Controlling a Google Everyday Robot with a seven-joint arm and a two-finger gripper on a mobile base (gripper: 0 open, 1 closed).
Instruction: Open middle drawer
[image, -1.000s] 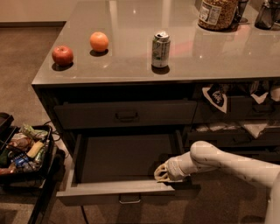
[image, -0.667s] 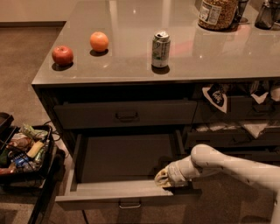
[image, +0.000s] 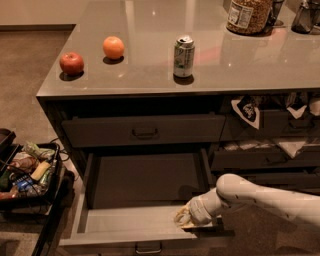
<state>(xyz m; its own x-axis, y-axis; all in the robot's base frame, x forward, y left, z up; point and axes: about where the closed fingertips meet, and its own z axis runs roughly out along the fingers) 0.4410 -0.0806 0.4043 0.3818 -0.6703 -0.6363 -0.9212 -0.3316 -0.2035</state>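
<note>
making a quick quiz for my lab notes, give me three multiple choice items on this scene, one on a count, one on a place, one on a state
1. How many fruits lie on the counter?
A. two
B. one
C. four

2. Where is the gripper?
A. on the counter
B. on the floor
C. at the front right of the middle drawer

3. What state is the middle drawer in?
A. shut
B. open
C. taken out of the cabinet

Answers:
1. A, since one apple and one orange sit there.
2. C, since it sits over the drawer's front right corner.
3. B, since its plain grey interior is exposed.
</note>
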